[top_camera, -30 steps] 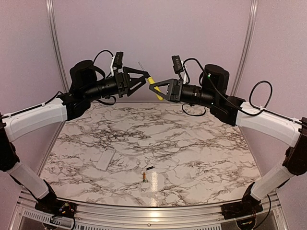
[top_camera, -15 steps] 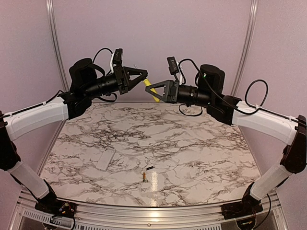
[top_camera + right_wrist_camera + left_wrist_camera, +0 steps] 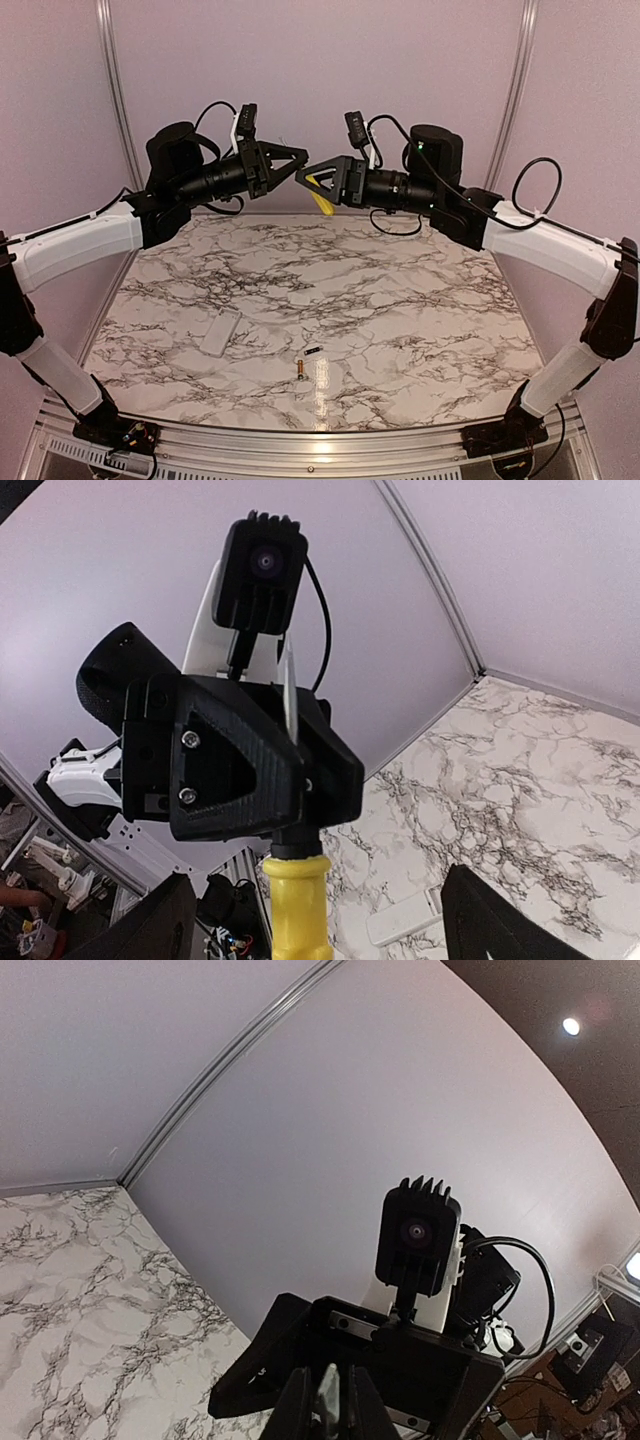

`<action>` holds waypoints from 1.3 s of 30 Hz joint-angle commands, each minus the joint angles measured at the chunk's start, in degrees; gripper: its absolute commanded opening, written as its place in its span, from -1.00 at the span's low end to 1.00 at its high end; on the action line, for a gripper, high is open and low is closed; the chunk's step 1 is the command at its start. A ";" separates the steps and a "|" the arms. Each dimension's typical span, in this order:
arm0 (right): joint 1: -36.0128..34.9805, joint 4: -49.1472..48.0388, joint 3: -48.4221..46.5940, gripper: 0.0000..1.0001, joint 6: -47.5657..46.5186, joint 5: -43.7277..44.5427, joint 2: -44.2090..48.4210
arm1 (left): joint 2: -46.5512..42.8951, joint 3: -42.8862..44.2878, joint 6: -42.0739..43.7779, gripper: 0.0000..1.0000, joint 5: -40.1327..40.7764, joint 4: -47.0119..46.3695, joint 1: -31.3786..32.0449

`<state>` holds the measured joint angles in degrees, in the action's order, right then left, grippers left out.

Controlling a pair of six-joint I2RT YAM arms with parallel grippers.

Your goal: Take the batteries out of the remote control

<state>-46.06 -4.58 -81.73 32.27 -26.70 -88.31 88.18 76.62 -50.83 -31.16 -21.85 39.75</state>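
The white remote control (image 3: 219,333) lies flat at the table's near left, also seen as a white remote control (image 3: 405,917) from the right wrist. Two batteries lie loose near the front edge: a dark one (image 3: 313,351) and a gold one (image 3: 300,372). Both grippers are high above the table's far edge, tip to tip. My left gripper (image 3: 301,160) (image 3: 328,1405) is shut on the metal shaft of a yellow-handled screwdriver (image 3: 319,190). My right gripper (image 3: 312,180) (image 3: 320,920) is open, with its fingers (image 3: 490,920) wide on either side of the yellow handle (image 3: 298,910).
The marble tabletop (image 3: 400,300) is walled by pale purple panels with metal corner posts (image 3: 115,90). The aluminium front rail (image 3: 320,445) carries both arm bases.
My left gripper shut on the screwdriver's shaft. My right gripper let go of the yellow handle, opened, and slid left toward the left gripper.
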 commanded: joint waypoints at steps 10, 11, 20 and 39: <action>4.42 16.44 -1.02 0.97 -3.99 9.98 4.75 | -2.14 1.82 13.65 -1.00 1.81 24.45 -1.43; 5.28 17.97 -0.94 0.97 -3.99 11.13 5.05 | -1.99 2.16 15.20 -1.00 2.24 27.15 -1.44; 8.97 26.02 -0.66 0.97 -4.93 17.38 6.63 | 1.94 3.01 25.09 -1.00 8.79 49.36 -1.34; 8.97 30.04 0.89 0.97 -3.22 20.17 7.45 | 16.74 -4.52 23.81 -1.00 16.55 56.30 -1.26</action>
<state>-37.08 23.66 -81.56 28.49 -7.81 -82.56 102.37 72.97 -26.39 -17.21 33.23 38.52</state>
